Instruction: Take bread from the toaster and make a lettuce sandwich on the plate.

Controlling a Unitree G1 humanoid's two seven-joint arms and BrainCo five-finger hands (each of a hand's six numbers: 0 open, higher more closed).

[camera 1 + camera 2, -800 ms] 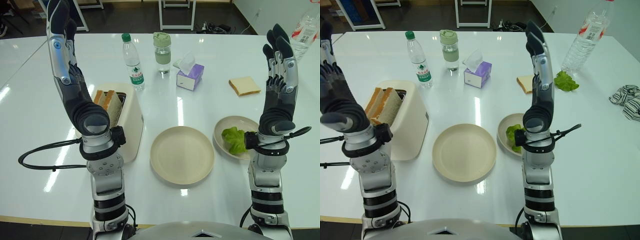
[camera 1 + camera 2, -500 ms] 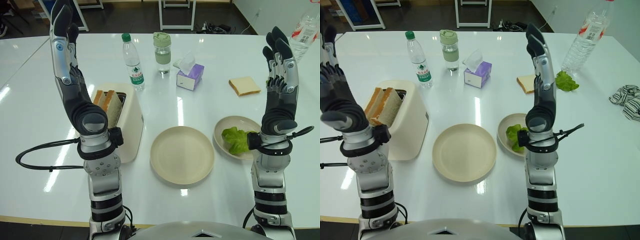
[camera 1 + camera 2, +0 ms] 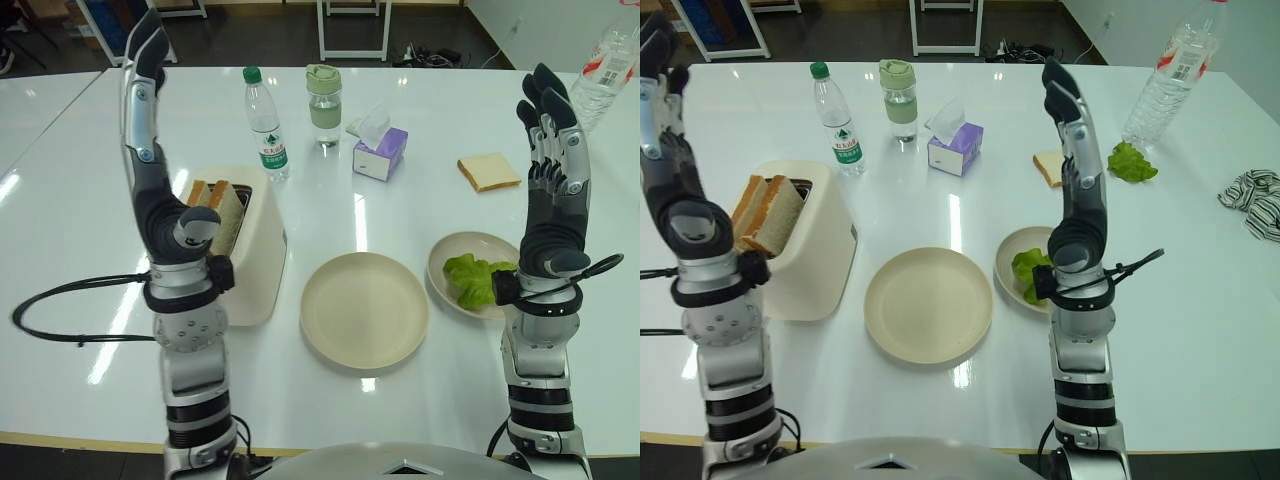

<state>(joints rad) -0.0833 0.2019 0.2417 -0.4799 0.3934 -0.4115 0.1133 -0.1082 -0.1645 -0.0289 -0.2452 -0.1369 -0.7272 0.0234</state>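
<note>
Honestly, left robot hand (image 3: 150, 160) is nearer: bread (image 3: 216, 204) stands upright in the toaster (image 3: 258, 262) just right of it, toward the counter's (image 3: 440, 120) left edge. Fingers straight, holding nothing.

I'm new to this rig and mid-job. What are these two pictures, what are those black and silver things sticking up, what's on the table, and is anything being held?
Both pictures come from one stereo camera on the robot's head, looking down at the white table. They show the same scene from slightly different spots. The upright things are the robot's own arms. Its left hand and right hand are both open and hold nothing. On the table are a toaster with bread slices standing in it, an empty plate, a small dish of lettuce and a loose bread slice. Further back are a water bottle, a cup and a tissue box.
</note>
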